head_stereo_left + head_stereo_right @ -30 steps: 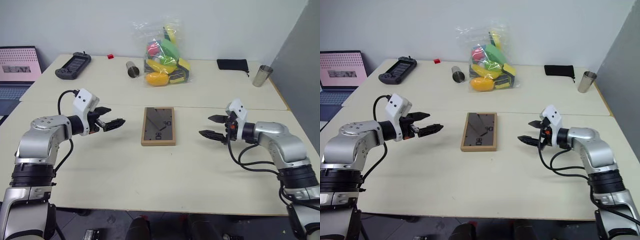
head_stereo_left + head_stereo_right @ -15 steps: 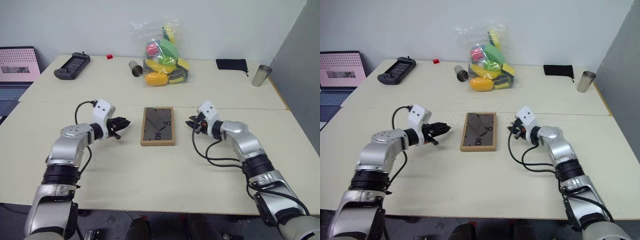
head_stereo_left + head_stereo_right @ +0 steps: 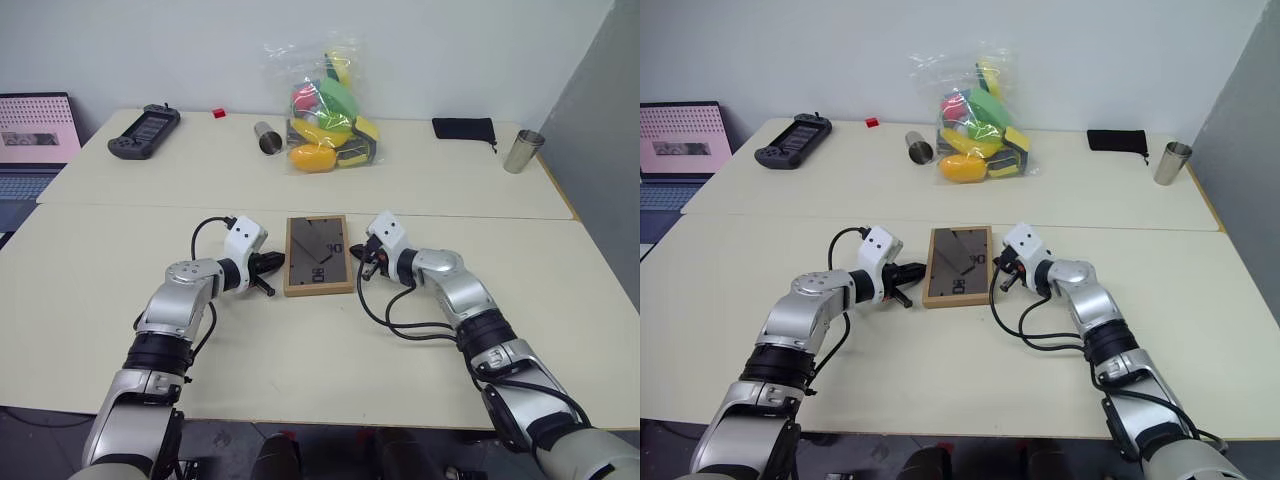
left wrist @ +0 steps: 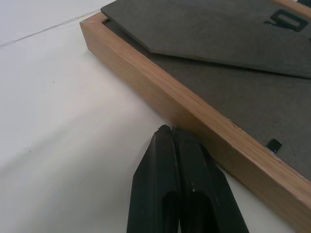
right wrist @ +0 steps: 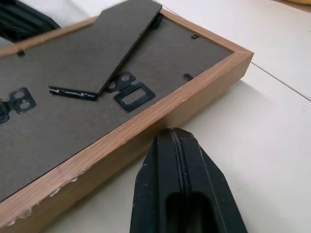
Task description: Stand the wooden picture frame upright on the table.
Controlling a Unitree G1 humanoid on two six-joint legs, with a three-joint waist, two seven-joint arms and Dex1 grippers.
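The wooden picture frame (image 3: 318, 254) lay flat on the table (image 3: 300, 350), face down, its dark back with the easel stand (image 5: 124, 41) and small metal hangers turned upward. It sat on the nearer section of the tabletop, just short of the seam between the two sections. The left gripper (image 3: 270, 262) was at the frame's left edge, its two black fingers pressed together with nothing between them; in the left wrist view the tips (image 4: 172, 141) sat against or just beside the light-wood side rail, and contact could not be told for certain. The right gripper (image 3: 363, 261) stood at the opposite edge, fingers likewise pressed together and empty, the tips (image 5: 175, 138) right at the wooden rail near one corner. The two grippers faced each other across the frame. On the far section of the table were a black handheld console (image 3: 146, 131), a small red object (image 3: 220, 113), a metal cup lying on its side (image 3: 266, 138), a clear bag of colourful toys (image 3: 325, 105), a black pouch (image 3: 465, 129) and an upright metal cup (image 3: 522, 151). A laptop (image 3: 35, 140) stood off the table's left side.
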